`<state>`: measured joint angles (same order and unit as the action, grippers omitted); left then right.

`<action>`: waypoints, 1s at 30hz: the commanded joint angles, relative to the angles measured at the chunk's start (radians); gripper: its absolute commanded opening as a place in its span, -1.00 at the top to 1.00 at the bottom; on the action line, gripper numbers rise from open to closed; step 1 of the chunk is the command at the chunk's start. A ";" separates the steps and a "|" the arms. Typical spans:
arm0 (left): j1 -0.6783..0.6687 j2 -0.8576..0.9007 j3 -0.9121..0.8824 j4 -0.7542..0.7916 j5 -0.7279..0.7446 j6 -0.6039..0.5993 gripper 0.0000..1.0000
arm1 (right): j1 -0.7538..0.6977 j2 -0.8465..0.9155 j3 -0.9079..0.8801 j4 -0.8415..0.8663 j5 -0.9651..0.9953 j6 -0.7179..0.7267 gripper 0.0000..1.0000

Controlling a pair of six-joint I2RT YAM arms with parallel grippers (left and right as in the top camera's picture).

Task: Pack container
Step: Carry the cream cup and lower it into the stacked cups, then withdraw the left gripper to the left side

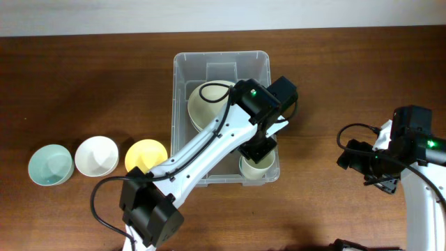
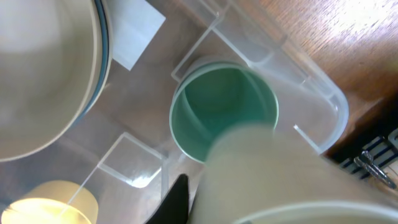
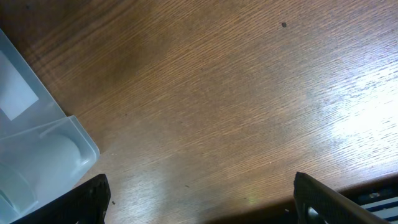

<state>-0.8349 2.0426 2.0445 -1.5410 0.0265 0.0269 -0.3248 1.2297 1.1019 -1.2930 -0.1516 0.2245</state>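
Observation:
The clear container [image 1: 219, 56] stands mid-table, and a large cream bowl [image 1: 208, 104] lies in its far half. My left gripper [image 1: 259, 148] reaches into the near right corner, shut on a cream cup [image 1: 254, 168]. In the left wrist view that cup [image 2: 280, 177] fills the foreground with one black finger [image 2: 177, 198] against its outer wall. The other finger is hidden. Below it a green cup [image 2: 224, 112] stands upright on the container's floor [image 2: 143, 106], near the white label [image 2: 134, 31]. My right gripper [image 3: 208, 205] hangs open over bare wood, right of the container's corner [image 3: 43, 143].
Three bowls sit in a row on the table left of the container: teal [image 1: 50, 165], white [image 1: 96, 155] and yellow [image 1: 145, 155]. The right arm [image 1: 401, 150] stands near the table's right edge. The left arm's base [image 1: 150, 213] is at the front edge.

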 commanded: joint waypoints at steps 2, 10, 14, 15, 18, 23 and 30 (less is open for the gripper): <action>-0.003 0.005 -0.002 0.022 0.006 0.005 0.88 | 0.005 0.003 -0.005 -0.001 0.005 -0.011 -0.80; 0.000 0.005 -0.002 0.030 0.003 0.005 0.88 | 0.005 0.003 -0.005 -0.001 0.005 -0.011 -0.79; 0.000 0.005 -0.002 0.022 0.003 0.005 0.87 | 0.005 0.003 -0.005 -0.001 0.005 -0.011 -0.80; 0.000 0.005 -0.002 0.022 0.003 0.005 0.86 | 0.005 0.003 -0.005 -0.001 0.005 -0.011 -0.80; 0.000 0.005 -0.002 0.022 0.003 0.005 0.46 | 0.005 0.003 -0.005 -0.001 0.005 -0.011 -0.80; 0.000 0.005 -0.002 0.021 0.003 0.005 0.10 | 0.005 0.003 -0.005 -0.001 0.005 -0.011 -0.80; 0.000 0.005 -0.001 0.013 -0.013 0.005 0.09 | 0.005 0.003 -0.005 -0.002 0.005 -0.011 -0.80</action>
<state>-0.8349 2.0426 2.0445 -1.5185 0.0261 0.0269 -0.3248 1.2297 1.1019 -1.2930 -0.1516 0.2237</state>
